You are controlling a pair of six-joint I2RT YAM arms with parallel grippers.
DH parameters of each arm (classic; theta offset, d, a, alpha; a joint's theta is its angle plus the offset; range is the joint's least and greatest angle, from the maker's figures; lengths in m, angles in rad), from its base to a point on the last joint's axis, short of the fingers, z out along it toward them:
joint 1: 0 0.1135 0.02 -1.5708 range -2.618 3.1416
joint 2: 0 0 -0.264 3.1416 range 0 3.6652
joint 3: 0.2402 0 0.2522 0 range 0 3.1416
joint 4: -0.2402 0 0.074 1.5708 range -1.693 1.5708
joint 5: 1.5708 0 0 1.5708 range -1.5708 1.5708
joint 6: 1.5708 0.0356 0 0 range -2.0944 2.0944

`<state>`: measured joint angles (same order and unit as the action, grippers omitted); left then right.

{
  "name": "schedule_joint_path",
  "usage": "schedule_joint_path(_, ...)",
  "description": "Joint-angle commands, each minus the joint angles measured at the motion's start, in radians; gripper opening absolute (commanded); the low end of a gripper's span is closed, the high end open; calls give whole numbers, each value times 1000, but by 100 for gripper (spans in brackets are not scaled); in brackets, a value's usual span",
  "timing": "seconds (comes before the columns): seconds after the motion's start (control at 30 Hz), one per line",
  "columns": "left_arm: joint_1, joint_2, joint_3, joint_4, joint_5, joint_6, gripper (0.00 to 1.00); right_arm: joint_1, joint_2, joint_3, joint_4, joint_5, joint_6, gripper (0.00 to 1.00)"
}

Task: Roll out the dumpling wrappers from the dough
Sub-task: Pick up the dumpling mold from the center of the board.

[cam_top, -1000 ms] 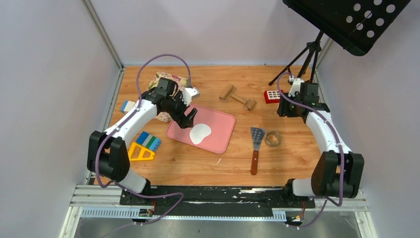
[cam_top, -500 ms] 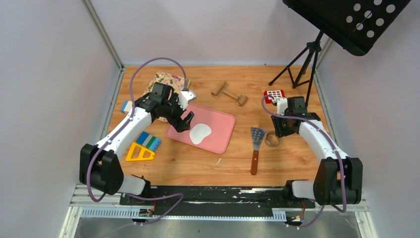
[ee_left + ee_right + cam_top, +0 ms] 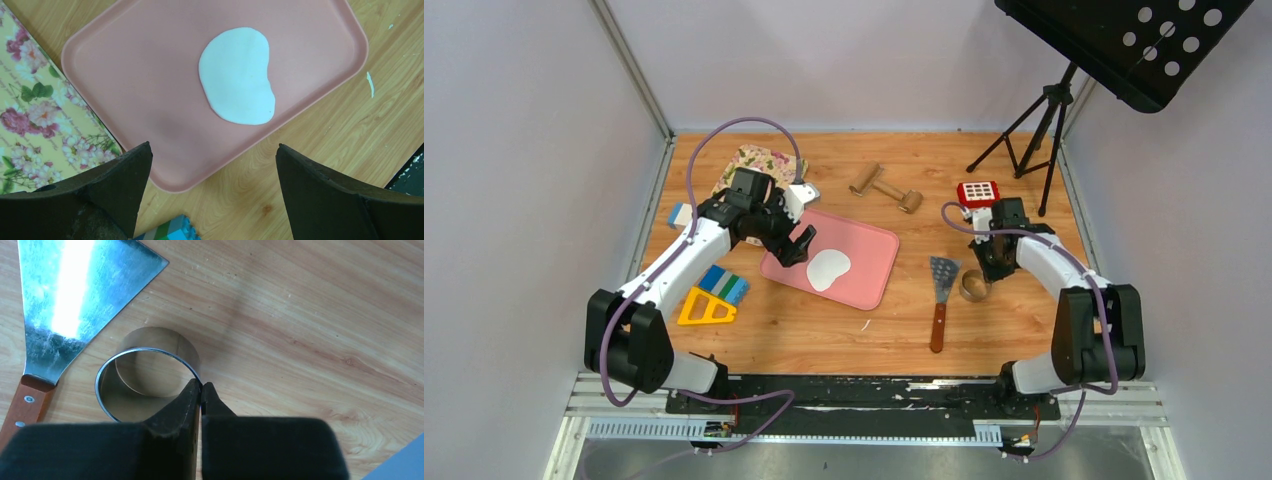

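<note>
Left wrist view looks down between the two dark fingers of the left gripper, which stand wide apart and hold nothing. The dough lies past the fingertips, roughly in line with the gap between them and not touching either finger. It rests on the pink tray, closer to the tray's near edge. In the top view the dough is just to the right of the left gripper, which hangs over the left edge of the tray. The dough is a thin, flat, smooth white sheet, not round: its outline is like a bean, with one shallow dent in the side. A floral cloth lies beside the tray, on its far left. On the right side of the table, the right gripper is pinched narrow on the wall of the metal ring cutter, with one finger inside the ring and one outside. A spatula with a wooden handle lies just left of the ring.
</note>
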<state>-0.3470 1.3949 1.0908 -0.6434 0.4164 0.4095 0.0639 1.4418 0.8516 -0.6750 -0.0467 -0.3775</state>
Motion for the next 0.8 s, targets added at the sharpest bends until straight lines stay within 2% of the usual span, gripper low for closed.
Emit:
schedule_joint_path(0.0, 4, -23, -6, 34, 14, -8, 100, 22, -19, 33, 20, 41, -4, 0)
schedule_joint_path(0.17, 4, -22, -10, 43, 23, -18, 100, 63, -146, 145, -13, -14, 2, 0)
schedule_joint_path(0.27, 3, -12, -12, 49, 24, -16, 100, 163, -136, 290, -34, -47, -1, 0)
schedule_joint_path(0.37, 3, -7, -15, 57, 10, -14, 100, 321, -31, 464, -48, -58, 7, 0)
schedule_joint_path(0.47, 31, -16, -13, 58, 22, -13, 100, 421, 148, 647, -48, -131, 27, 0)
schedule_joint_path(0.63, 186, -42, 11, 19, 120, 8, 100, 524, 430, 898, -42, -209, 101, 0)
schedule_joint_path(0.77, 327, -87, 11, 11, 183, 10, 100, 588, 552, 979, -3, -179, 160, 0)
